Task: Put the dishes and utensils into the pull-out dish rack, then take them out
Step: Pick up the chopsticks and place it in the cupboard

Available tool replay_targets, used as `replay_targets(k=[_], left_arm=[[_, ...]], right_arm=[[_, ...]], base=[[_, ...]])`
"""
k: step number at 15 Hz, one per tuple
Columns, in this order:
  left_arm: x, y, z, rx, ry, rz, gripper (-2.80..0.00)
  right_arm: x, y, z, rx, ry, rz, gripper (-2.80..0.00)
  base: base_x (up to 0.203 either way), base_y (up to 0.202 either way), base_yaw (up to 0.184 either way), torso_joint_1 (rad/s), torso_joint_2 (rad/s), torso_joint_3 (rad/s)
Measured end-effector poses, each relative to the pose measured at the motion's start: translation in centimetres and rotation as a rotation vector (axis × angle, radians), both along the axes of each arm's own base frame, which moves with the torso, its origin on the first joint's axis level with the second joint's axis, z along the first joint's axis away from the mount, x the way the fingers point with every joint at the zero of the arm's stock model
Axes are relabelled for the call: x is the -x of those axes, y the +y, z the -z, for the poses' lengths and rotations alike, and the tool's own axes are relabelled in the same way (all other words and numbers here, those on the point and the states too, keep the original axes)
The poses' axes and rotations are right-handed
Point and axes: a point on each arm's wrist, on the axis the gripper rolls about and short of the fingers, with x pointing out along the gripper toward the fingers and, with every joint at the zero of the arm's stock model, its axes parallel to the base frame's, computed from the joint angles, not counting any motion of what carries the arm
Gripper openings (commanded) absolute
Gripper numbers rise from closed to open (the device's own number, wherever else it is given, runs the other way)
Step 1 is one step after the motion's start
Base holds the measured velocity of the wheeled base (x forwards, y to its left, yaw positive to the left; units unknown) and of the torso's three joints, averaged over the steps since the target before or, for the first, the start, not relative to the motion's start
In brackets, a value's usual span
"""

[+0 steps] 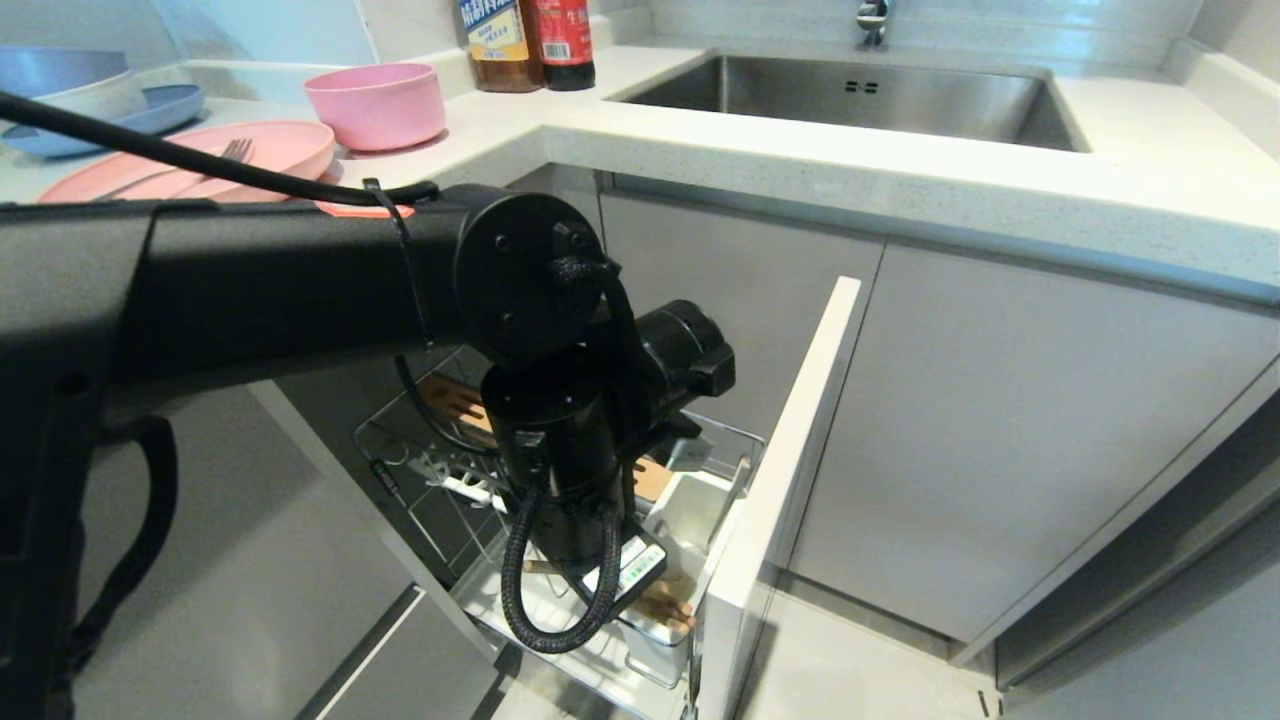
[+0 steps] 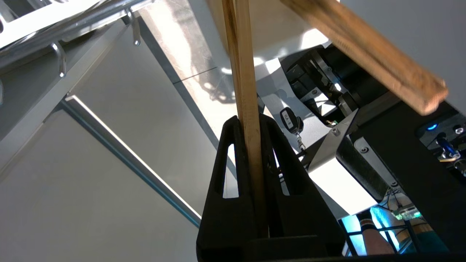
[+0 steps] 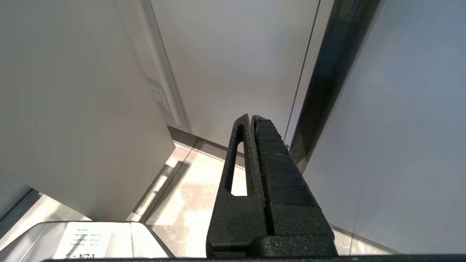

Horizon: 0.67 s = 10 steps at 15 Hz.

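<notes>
The left arm (image 1: 300, 270) reaches across the front of the head view and bends down into the pull-out dish rack (image 1: 420, 440), hiding most of the wire basket and its wooden strip (image 1: 455, 400). A looped black cable (image 1: 560, 590) hangs off the wrist over the rack's white tray (image 1: 570, 650). The left pincer (image 2: 249, 122) is clamped on a chopstick (image 2: 244, 72), which stands up between the black fingers (image 2: 227, 163); the second chopstick (image 2: 367, 51) crosses slantwise close to the lens, and whether it is also held cannot be told. In the head view, brown tips (image 1: 665, 605) show beside a white cup (image 1: 690, 510) just inside the rack's pale front panel (image 1: 790, 450).

On the counter (image 1: 900, 190), the pink plate (image 1: 280, 150) carries the fork (image 1: 215, 160), with the pink bowl (image 1: 378, 103) just behind it. A blue plate with stacked bowls (image 1: 90, 95) sits further left. Two bottles (image 1: 530, 40) stand near the steel sink (image 1: 860, 95).

The right pincer (image 3: 253, 118) hangs low with its fingers pressed together and nothing in them, facing grey cabinet doors (image 3: 236, 54) and a pale tiled floor (image 3: 193, 196).
</notes>
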Motion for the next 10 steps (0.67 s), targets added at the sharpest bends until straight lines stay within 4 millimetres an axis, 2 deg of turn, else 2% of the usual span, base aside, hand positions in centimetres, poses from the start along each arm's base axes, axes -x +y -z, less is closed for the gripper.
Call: replay_targets(k=[10], left_arm=[[-0.4,-1.2,1.5,-0.024,0.013,0.013,-2.80]], right_arm=[[0.0,0.0,0.0,0.000,0.000,0.000,-2.80]], base=[[0.000,0.000,0.000,0.000,0.00,0.000]])
